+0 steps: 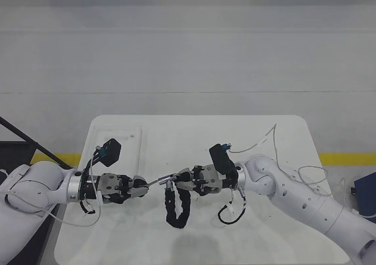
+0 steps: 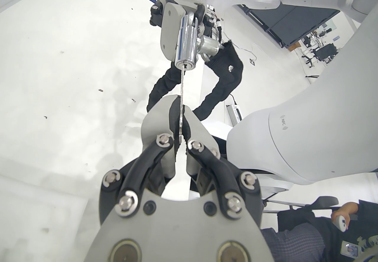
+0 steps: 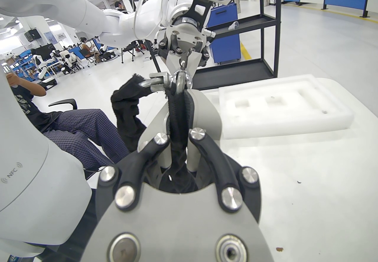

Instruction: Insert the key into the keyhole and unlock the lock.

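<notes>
Flat metal key [image 2: 182, 89] clamped in left gripper [image 2: 180, 108], tip at chrome cylindrical lock [image 2: 186, 44] clamped in right gripper [image 3: 178, 96]

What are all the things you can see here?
key: one, silver, pinched in the left pincer, tip at the keyhole of the lock.
lock: one, shiny silver with a black-sleeved cable loop, held above the table.
foam tray: one, white, on the table.
table: one, white, under both arms.
shelf rack: one, black, beyond the table.
left pincer: one, grey and black, shut on the key.
right pincer: one, grey and black, shut on the lock.
</notes>
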`<state>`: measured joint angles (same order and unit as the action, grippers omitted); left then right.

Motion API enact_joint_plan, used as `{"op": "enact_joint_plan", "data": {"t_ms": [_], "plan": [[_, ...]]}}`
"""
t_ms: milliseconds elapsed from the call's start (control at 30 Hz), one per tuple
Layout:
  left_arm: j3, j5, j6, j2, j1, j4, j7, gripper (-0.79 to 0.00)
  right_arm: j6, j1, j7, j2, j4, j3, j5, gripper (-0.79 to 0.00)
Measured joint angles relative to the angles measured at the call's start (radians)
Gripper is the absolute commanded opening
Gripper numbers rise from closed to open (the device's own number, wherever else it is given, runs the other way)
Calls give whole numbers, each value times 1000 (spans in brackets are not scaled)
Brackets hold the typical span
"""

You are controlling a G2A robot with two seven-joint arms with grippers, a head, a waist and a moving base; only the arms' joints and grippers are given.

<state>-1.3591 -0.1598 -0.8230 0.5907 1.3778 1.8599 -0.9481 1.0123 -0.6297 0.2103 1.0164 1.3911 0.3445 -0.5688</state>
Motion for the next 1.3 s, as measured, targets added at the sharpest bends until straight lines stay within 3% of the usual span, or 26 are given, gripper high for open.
{"op": "enact_joint_plan", "data": {"t_ms": [1300], "plan": [[24, -22, 43, 12, -38, 16, -59, -785, 0, 0, 0, 0, 0, 0, 0, -785]]}}
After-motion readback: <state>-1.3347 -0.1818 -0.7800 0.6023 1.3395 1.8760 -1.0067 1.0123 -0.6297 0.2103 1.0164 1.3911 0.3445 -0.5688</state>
